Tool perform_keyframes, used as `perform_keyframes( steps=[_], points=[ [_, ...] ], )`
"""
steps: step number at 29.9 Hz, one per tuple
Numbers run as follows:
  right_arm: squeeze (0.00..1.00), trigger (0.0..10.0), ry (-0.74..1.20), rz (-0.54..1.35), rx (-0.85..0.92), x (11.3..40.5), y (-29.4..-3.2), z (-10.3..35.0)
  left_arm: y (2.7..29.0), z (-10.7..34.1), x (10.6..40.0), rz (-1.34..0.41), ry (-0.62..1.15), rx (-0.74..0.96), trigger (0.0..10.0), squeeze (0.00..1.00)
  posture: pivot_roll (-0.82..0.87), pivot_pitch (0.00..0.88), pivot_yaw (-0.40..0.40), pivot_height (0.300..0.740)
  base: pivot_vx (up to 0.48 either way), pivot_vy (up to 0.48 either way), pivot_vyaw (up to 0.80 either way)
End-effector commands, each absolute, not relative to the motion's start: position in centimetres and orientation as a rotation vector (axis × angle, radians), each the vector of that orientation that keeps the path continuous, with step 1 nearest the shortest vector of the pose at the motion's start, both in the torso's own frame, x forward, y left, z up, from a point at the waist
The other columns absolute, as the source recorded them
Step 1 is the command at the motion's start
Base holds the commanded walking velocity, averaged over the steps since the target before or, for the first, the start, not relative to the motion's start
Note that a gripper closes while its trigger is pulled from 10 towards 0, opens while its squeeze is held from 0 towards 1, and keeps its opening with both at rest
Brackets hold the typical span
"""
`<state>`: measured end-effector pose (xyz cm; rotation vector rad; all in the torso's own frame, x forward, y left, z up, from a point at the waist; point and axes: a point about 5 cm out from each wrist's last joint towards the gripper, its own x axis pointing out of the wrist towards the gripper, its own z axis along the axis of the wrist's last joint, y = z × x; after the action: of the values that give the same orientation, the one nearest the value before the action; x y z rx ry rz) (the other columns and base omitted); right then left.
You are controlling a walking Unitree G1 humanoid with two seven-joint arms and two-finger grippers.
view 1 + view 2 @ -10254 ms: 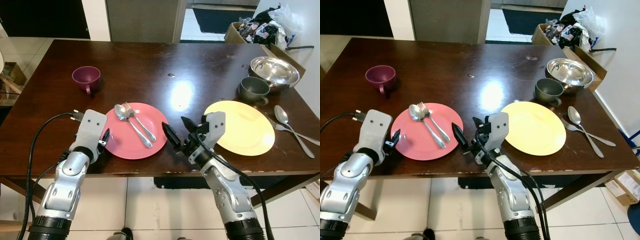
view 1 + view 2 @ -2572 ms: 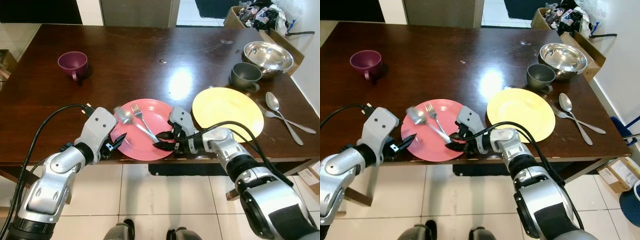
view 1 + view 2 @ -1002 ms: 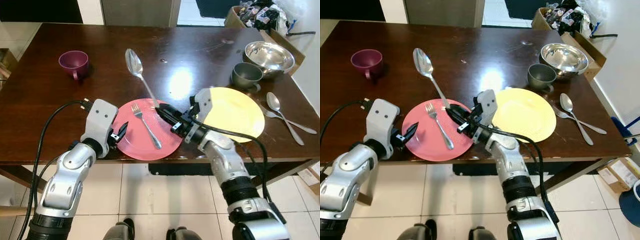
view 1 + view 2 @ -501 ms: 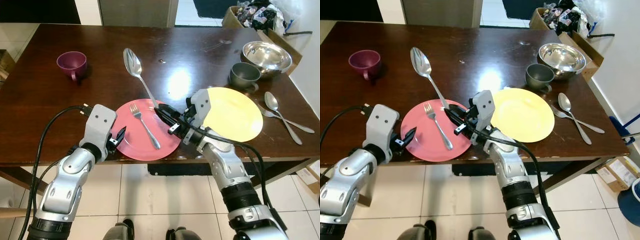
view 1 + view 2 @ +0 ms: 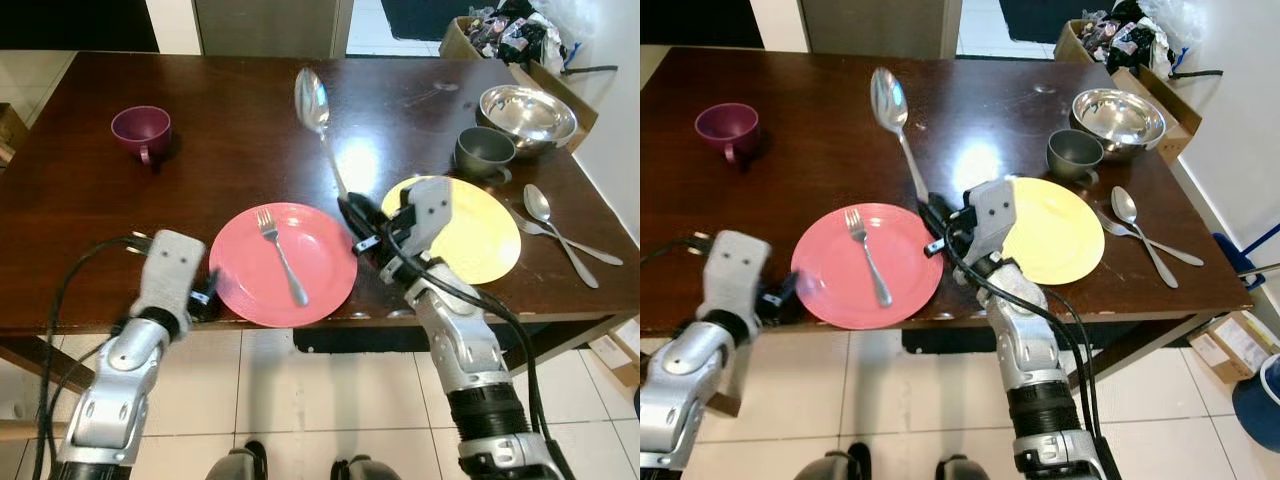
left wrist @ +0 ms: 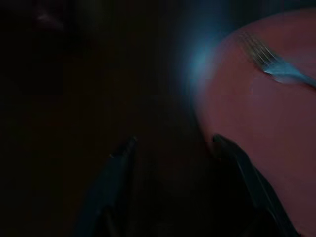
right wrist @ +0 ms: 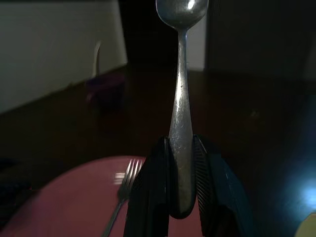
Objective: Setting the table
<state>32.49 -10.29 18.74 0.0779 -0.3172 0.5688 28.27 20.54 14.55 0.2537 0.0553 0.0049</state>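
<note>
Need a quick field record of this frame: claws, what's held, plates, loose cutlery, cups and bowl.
right claw: shut on spoon, lifted above the table between the two plates
left claw: open, low at the near edge beside the pink plate
fork: lying on the pink plate
yellow plate: bare
spare spoon and spare fork: on the table, right of the yellow plate
purple cup: far left
grey cup: beside the steel bowl, far right
</note>
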Motion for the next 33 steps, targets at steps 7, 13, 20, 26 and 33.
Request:
perform_keyframes(
  steps=[7,13,20,26,33],
  points=[
    [0.00,10.0,-0.326,0.450,0.108,31.2,-10.6,17.7,21.6,17.4,28.8,0.070,-0.066,0.229,10.0,0.00,-0.03,0.064,0.050,0.740,0.000,0.000,0.00],
    [0.00,10.0,-0.251,0.341,0.107,29.6,-11.4,15.5,21.3,18.8,28.7,0.063,-0.128,0.231,10.0,0.00,-0.04,0.049,0.049,0.740,0.000,0.000,0.00],
    [0.00,10.0,-0.215,0.281,0.059,28.9,-12.2,14.2,21.4,17.4,28.2,0.067,-0.091,0.227,10.0,0.00,-0.05,0.043,0.045,0.740,0.000,0.000,0.00],
    [0.00,10.0,-0.231,0.122,-0.061,29.0,-15.3,14.6,21.4,16.8,28.1,0.071,-0.078,0.247,10.0,0.00,-0.06,0.039,0.041,0.740,0.000,0.000,0.00],
    [0.00,10.0,-0.222,0.128,-0.067,28.5,-16.0,14.5,21.0,16.4,28.3,0.057,-0.067,0.235,10.0,0.00,-0.08,0.041,0.055,0.740,0.000,0.000,0.00]
  ],
)
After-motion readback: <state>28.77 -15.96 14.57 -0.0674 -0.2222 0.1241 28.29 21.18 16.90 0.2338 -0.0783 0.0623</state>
